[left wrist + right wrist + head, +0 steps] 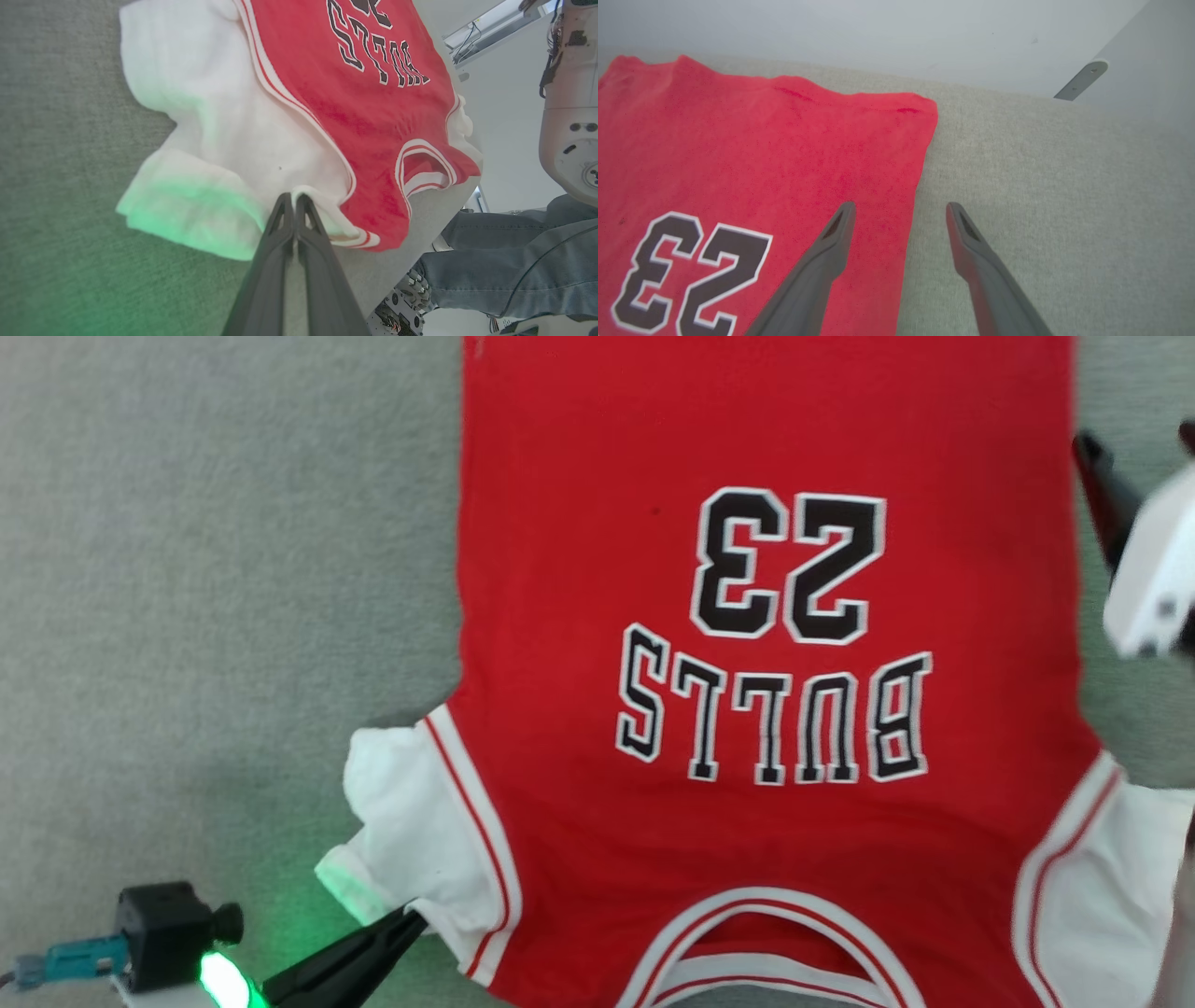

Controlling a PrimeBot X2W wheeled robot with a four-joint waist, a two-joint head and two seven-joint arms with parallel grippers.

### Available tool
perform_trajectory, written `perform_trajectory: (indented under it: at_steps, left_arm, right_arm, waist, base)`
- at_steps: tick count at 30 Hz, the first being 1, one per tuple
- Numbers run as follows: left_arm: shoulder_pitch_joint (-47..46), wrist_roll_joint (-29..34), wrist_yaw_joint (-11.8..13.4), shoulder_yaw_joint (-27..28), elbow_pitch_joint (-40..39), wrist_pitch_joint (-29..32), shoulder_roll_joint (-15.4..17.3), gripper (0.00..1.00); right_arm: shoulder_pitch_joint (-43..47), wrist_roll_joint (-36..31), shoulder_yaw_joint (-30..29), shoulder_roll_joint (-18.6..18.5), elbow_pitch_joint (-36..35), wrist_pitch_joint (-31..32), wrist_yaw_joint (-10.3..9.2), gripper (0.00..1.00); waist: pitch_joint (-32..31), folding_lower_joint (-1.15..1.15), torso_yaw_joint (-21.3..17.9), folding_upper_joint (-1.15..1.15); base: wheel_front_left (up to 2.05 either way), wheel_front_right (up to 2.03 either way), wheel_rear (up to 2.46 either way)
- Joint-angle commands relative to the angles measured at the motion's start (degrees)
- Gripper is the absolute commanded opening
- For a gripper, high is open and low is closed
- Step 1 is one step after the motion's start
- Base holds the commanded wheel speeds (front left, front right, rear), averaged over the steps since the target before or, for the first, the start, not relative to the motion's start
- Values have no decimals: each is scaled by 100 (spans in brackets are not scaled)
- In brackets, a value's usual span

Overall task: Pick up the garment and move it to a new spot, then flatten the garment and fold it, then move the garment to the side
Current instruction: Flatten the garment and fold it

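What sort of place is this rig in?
Probably a robotics lab: the garment lies on a grey felt-covered table, the wall behind is bare with a metal bracket, and a person's jeans-clad legs show near exposed wiring.

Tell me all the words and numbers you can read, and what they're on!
"23": big black digits edged in white, on the red jersey-style shirt with short white sleeves.
"BULLS": black letters edged in white, on the same shirt, between the number and the neckline.
Both read upside down in the head view. There is no other text to read.
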Motion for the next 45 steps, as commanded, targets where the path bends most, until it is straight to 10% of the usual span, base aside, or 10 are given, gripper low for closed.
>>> perform_trajectory:
  at_steps: [1, 12, 24, 25, 26, 27, 45]
  left_arm:
    - [-159, 52, 3, -56, -27, 5, -43, 0]
    - [-922, -4, 3, -643, 1, 5, -211, 0]
    - [-1251, -125, 36, -791, 78, 13, -216, 0]
    - [-1262, -129, 36, -785, 87, 13, -207, 0]
    - [-1262, -129, 36, -785, 87, 13, -207, 0]
    - [-1292, -122, 37, -766, 95, 13, -205, 0]
    - [-544, -240, 7, 153, 63, 5, -284, 0]
  right_arm:
    - [-374, -217, -88, 21, 213, 109, -9, 100]
    - [-2341, -1535, -979, 153, 1603, 976, -9, 100]
    - [-2517, -1813, -1473, 156, 1779, 1234, -9, 100]
    - [-2506, -1779, -1459, 160, 1799, 1251, -9, 55]
    - [-2506, -1779, -1459, 160, 1799, 1251, -9, 55]
    - [-2513, -1705, -1508, 158, 1803, 1214, -9, 0]
    - [-1319, -679, -1208, 155, 956, 1619, -9, 0]
  waist:
    - [344, 0, 365, 0]
    - [975, 0, 895, 0]
    - [1238, 0, 895, 0]
    - [1247, 0, 878, 0]
    - [1247, 0, 878, 0]
    - [1246, 0, 848, 0]
    - [115, 0, 364, 0]
  base:
    - [0, 0, 0]
    - [0, 0, 0]
    - [0, 0, 0]
    - [0, 0, 0]
    - [0, 0, 0]
    - [0, 0, 0]
    - [0, 0, 0]
